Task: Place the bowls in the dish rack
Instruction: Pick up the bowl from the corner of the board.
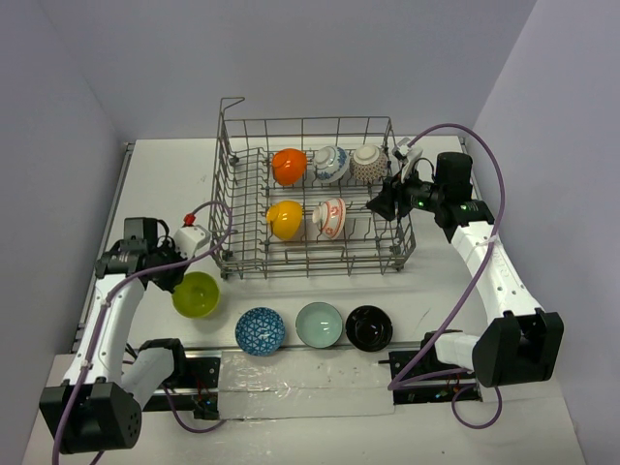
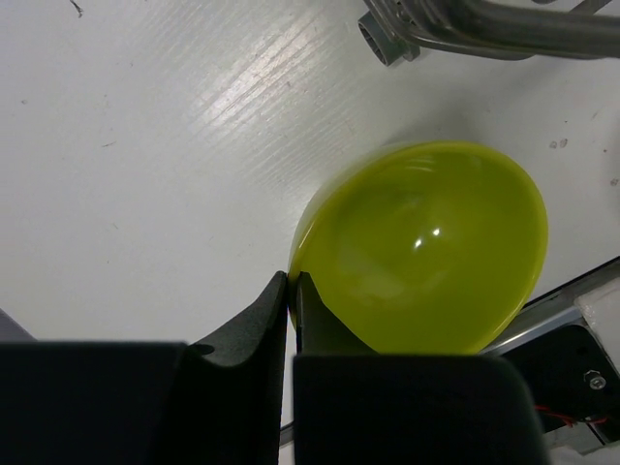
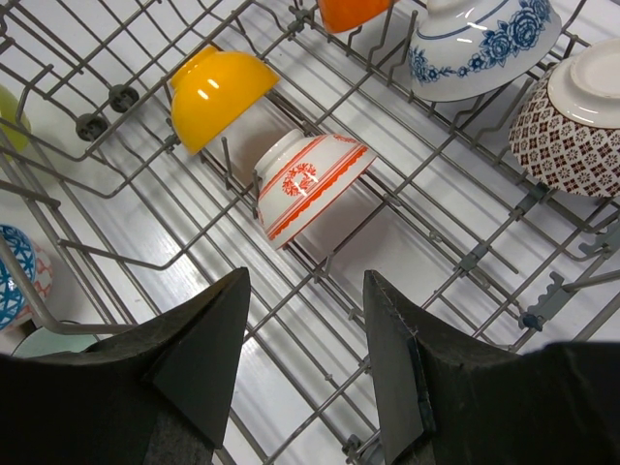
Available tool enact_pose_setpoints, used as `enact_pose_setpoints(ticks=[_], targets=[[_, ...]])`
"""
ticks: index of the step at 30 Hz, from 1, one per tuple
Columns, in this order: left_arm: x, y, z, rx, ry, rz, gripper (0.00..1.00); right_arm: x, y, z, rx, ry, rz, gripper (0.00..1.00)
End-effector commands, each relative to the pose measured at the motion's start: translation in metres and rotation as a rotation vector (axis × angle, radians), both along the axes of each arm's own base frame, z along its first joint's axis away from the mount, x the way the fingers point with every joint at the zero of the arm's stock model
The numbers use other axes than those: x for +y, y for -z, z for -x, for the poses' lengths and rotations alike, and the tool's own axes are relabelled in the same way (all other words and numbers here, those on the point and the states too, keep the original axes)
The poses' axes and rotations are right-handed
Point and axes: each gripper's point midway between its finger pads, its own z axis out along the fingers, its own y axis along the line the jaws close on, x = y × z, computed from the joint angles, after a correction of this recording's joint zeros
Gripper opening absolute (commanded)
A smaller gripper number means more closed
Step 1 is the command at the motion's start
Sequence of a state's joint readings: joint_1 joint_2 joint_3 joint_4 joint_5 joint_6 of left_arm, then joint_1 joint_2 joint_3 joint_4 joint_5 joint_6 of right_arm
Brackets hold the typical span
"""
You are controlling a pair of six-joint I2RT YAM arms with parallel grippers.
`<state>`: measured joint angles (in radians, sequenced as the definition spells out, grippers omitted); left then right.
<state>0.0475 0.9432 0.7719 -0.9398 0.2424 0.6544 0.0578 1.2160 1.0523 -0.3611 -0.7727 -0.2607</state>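
Left gripper (image 2: 291, 291) clamped narrow on the rim of the lime green bowl (image 2: 426, 252), just off the dish rack (image 1: 310, 122) front-left corner. On the table in front of the rack, in a row: blue-patterned bowl (image 1: 260, 330), pale teal bowl (image 1: 319, 324), black bowl (image 1: 369, 327), all apart. In the rack, back row: orange bowl (image 1: 289, 166), blue-flower bowl (image 1: 330, 164), brown-patterned bowl (image 1: 368, 164); front row: yellow bowl (image 1: 285, 219), red-and-white bowl (image 3: 312, 186). Right gripper (image 3: 305, 281) over the rack's right side, fingers part open, empty, red-and-white bowl just ahead of it.
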Motion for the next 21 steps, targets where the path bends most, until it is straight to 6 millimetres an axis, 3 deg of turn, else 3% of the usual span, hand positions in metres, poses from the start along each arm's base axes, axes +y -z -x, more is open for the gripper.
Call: enact_pose_setpoints(ticks=[1,9,21], targets=[[-0.002,-0.024,-0.008,-0.069,0.028,0.008,0.00,0.000,-0.004,0.002,-0.026,-0.014,-0.002,0.58],[-0.002,-0.053,-0.011,-0.142,0.023,0.017,0.00,0.001,-0.006,0.003,-0.030,-0.020,-0.004,0.58],[0.005,-0.078,-0.017,-0.178,-0.007,0.007,0.00,0.009,-0.006,0.012,-0.024,-0.086,-0.022,0.57]])
